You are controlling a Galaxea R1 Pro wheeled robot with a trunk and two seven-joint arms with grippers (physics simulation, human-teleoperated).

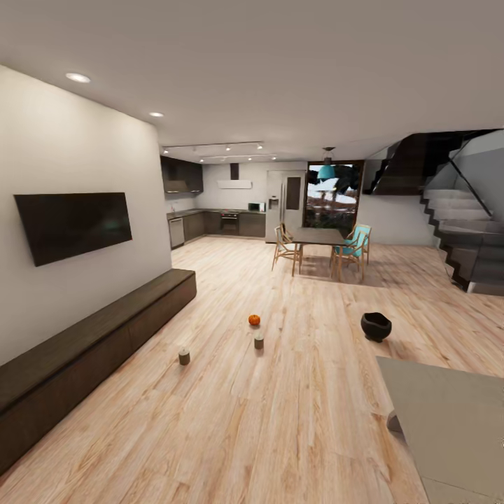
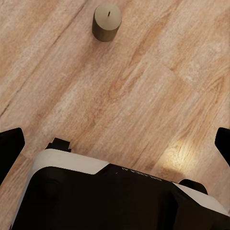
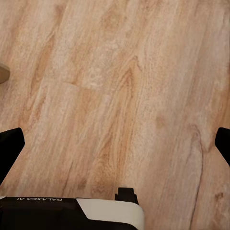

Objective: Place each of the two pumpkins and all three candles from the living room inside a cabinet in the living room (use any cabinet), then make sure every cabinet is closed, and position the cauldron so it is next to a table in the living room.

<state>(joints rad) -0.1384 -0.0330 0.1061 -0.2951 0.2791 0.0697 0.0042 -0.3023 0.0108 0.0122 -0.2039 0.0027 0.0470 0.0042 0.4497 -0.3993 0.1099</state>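
One small orange pumpkin [image 1: 254, 320] sits on the wood floor mid-room. Two stubby grey-brown candles [image 1: 184, 356] [image 1: 259, 341] stand close to it on the floor. The black cauldron [image 1: 376, 326] rests on the floor to the right, a little beyond the far end of the grey-topped table [image 1: 448, 420]. The long dark cabinet [image 1: 84, 350] runs along the left wall with its fronts shut. My left gripper [image 2: 115, 143] hangs open over bare floor, a candle [image 2: 106, 22] standing ahead of it. My right gripper [image 3: 115, 146] is open over floor, nothing between its fingers.
A black TV [image 1: 73, 224] hangs above the cabinet. Further back stand a dining table with chairs [image 1: 322, 245], the kitchen [image 1: 217, 224] and a staircase [image 1: 462, 231] at the right. My white and black base [image 2: 115, 196] lies under both wrists.
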